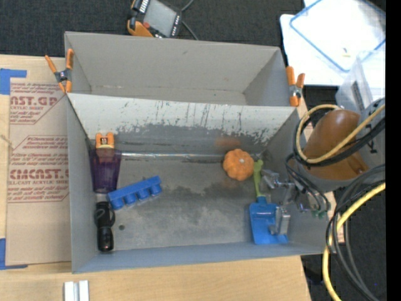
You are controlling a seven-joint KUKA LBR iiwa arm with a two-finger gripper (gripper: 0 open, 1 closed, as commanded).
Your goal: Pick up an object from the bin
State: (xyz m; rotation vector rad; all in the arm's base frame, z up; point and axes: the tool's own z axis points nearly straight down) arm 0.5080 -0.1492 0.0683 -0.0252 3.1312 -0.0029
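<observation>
Nearest the camera, along the front wall of the grey metal bin (169, 68), two things lie in opposite corners.

- Near-left corner: a black, elongated object (104, 229), lying lengthwise along the left wall.
- Near-right corner: a blue plastic scoop blade, flat and roughly rectangular. The gripper (281, 221) is down at this blade, against its right side. The view does not show how wide the gripper is set, nor whether it has hold of the blade.

Mid floor:

- A blue studded bar (133, 193) lies at a slant left of centre, its lower end just beside the top of the black object.
- A purple translucent piece (104, 171) stands against the left wall, directly behind the bar's lower end.
- A green strip (257, 177), the scoop's handle, lies just behind the blue blade, close to the gripper's metal body.

Far floor, at the foot of the back wall:

- A small orange pumpkin (239, 165) sits right of centre, touching the top of the green strip.
- An orange-capped item (105, 141) sits at the far left, atop the purple piece.

The arm's orange cover (335, 144) and cables (351, 231) stand outside the bin's right wall.
</observation>
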